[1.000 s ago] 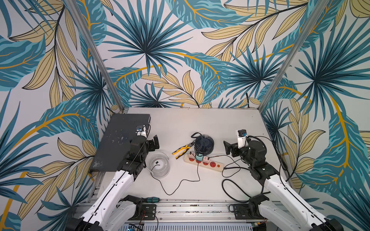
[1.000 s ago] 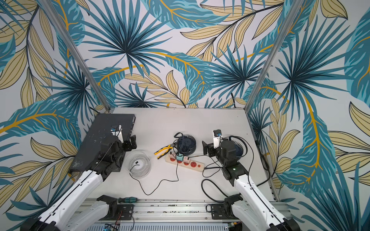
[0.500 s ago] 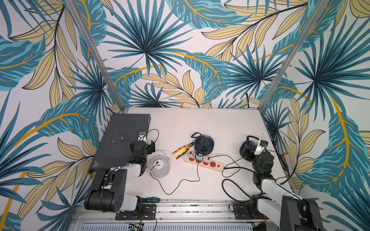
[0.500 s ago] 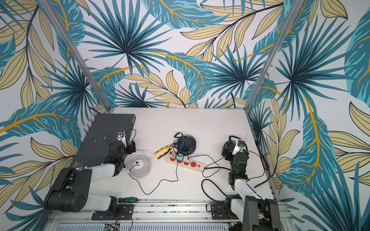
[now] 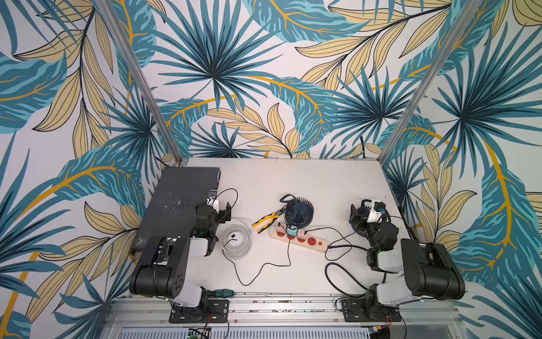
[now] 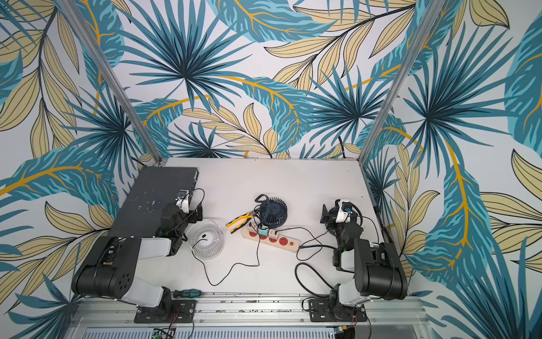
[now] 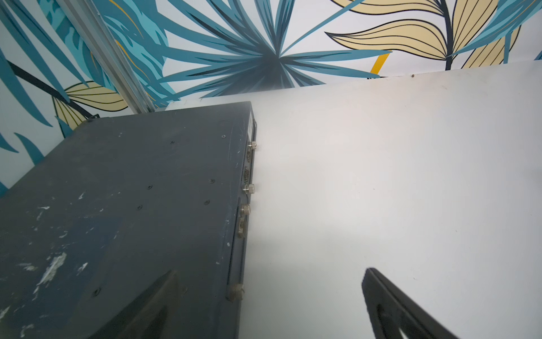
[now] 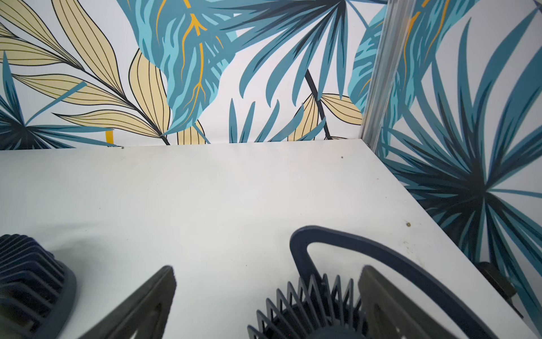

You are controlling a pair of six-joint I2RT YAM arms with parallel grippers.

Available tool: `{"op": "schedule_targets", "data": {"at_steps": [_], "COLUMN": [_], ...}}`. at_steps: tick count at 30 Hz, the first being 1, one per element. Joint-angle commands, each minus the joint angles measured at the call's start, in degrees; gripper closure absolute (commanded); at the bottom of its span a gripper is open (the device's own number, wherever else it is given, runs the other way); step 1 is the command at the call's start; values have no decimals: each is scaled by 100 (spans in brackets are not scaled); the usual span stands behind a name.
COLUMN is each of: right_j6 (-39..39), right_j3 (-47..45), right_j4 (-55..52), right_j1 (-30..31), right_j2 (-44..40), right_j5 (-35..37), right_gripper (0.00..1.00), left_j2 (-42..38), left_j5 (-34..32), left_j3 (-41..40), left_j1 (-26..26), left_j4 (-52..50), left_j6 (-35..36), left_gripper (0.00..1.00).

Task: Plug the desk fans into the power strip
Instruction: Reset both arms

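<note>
- In both top views the power strip (image 5: 311, 243) (image 6: 282, 242) lies flat in the middle of the worktop (image 5: 293, 182), between the two arms.
- Its long axis runs crosswise, from the side of the left tool (image 7: 269, 271) to the side of the right tool (image 8: 267, 268). The end toward the right tool sits a little closer to the robot.
- From the right tool the strip lies to the left and slightly back toward the robot. From the left tool it lies to the right, beyond the white desk fan (image 5: 236, 241) and the yellow pliers (image 5: 265, 221).
- The right tool seems a little nearer to the strip, but the difference is small.
- The left tool stands wide apart and holds nothing. It hangs over the edge of a dark flat box (image 7: 117, 205).
- The right tool is also spread wide and empty. Directly below it stands a dark fan (image 8: 316, 305), which it does not grip.
- Neither wrist view shows the strip, so both tools seem to point away from it, toward the back wall (image 7: 264, 44).
- A thin black cord (image 5: 245, 284) runs from the white desk fan in a loop to a teal plug (image 5: 291, 232) standing in the strip. The plug looks seated, though it is too small to be sure.
- A dark blue fan (image 5: 299, 209) stands just behind the strip.
- By judgement, any move to the strip first needs the tool to turn inward and downward.
</note>
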Motion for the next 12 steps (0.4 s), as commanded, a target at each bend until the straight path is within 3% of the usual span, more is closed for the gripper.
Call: {"op": "schedule_targets", "data": {"at_steps": [1, 12], "right_j6": [-49, -14], "right_j3": [141, 132], "right_j4": [11, 21], "right_j1": [26, 70], "right_j2": [5, 1], "right_j5": [18, 265], "right_gripper": [0, 0], "left_j2": [5, 5], "left_j5": [73, 118], "left_j3": [77, 86], "left_j1": [37, 42], "left_j4": [143, 134], "left_j6": [56, 64], "left_gripper": [0, 0]}}
